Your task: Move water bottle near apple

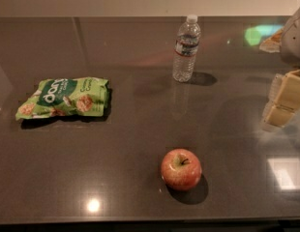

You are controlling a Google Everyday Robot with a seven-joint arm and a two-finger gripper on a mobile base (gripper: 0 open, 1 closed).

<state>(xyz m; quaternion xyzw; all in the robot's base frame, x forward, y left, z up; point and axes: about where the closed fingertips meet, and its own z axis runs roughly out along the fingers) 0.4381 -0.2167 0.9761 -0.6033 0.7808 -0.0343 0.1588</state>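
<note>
Clear ribbed plastic water bottle [186, 50], upright, far centre: likely light, tippy, squashy; grasp mid-body. Gripper [273, 103] at right edge, fully open.

The surface [140, 144] is viewed closely from above its near edge, looking down; the hand [281, 100] is cropped at right-centre.

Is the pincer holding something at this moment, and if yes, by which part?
Nothing seems held. The pincer is at the right edge, apart from the water bottle, which stands on the table, and from the apple.
</note>
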